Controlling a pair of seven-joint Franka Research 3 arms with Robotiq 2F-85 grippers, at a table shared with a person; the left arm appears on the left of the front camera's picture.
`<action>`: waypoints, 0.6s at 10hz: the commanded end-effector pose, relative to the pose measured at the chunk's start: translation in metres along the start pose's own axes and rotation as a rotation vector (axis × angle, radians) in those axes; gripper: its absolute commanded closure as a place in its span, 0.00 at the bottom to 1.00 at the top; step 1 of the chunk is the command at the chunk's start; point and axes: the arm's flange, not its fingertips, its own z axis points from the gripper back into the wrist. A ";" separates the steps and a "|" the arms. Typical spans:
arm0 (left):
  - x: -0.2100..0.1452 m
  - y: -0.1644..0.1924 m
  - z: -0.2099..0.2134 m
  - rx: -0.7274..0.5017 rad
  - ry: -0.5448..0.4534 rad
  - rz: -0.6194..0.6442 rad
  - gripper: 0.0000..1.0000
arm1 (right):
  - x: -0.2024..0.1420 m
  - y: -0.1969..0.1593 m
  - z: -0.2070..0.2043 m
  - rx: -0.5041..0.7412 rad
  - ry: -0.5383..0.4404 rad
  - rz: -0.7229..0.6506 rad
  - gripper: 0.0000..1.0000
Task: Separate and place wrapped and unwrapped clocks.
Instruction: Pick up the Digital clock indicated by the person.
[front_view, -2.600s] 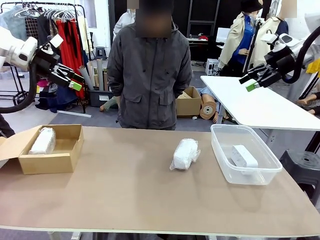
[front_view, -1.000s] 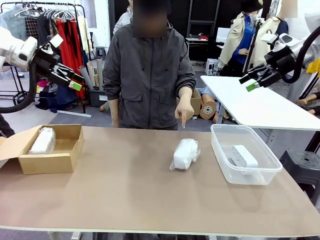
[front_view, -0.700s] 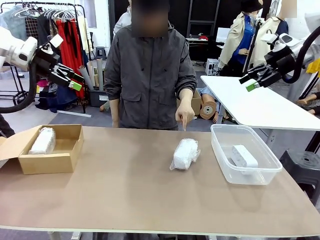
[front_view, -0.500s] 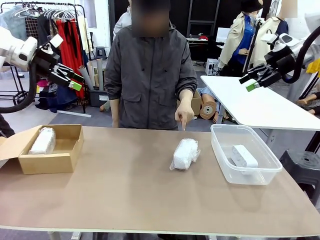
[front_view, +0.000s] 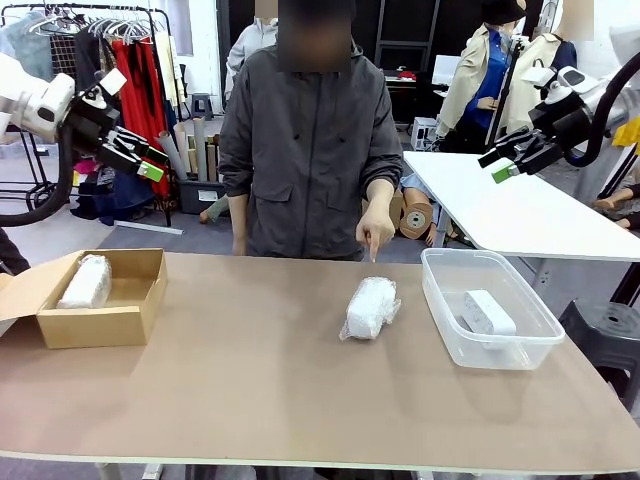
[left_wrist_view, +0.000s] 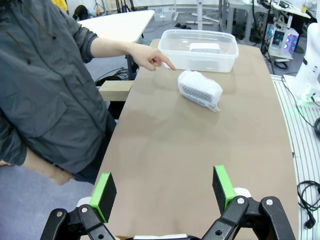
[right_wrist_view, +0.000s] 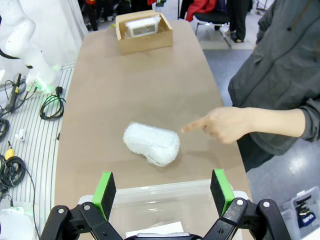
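The wrapped clock (front_view: 371, 306) lies on its own in the middle of the table (front_view: 250, 390) in the front view. We see a second wrapped clock (front_view: 86, 281) inside the open cardboard box (front_view: 100, 325) at the left, and the bare clock (front_view: 487, 313) inside the clear tub (front_view: 500, 352) at the right. The person at the far edge points a hand (front_view: 375, 228) down towards the middle bundle without touching it. The left gripper (front_view: 152, 162) and the right gripper (front_view: 497, 165) hang high above the table's two ends, both with fingers spread and holding nothing.

In the left wrist view, the left gripper (left_wrist_view: 162, 175) has its green pads wide apart over bare table. Beyond them we see the wrapped clock (left_wrist_view: 200, 89), the pointing hand (left_wrist_view: 147, 54) and the tub (left_wrist_view: 172, 56) with the bare clock (left_wrist_view: 204, 47).

In the right wrist view, the right gripper (right_wrist_view: 162, 181) gapes empty above the tub (right_wrist_view: 165, 202). The wrapped clock (right_wrist_view: 151, 142) lies just past it, near the hand (right_wrist_view: 225, 124). The cardboard box (right_wrist_view: 145, 44) with the second wrapped clock (right_wrist_view: 142, 27) sits at the table's far end.
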 end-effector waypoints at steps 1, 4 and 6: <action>0.000 -0.004 -0.006 0.020 0.033 0.024 0.00 | 0.002 0.001 0.001 -0.006 0.002 0.005 0.00; 0.013 -0.024 -0.040 -0.006 0.198 0.073 0.00 | 0.002 0.001 0.001 -0.006 0.002 0.005 0.00; 0.024 -0.039 -0.071 -0.058 0.317 0.082 0.00 | 0.002 0.001 0.001 -0.006 0.002 0.005 0.00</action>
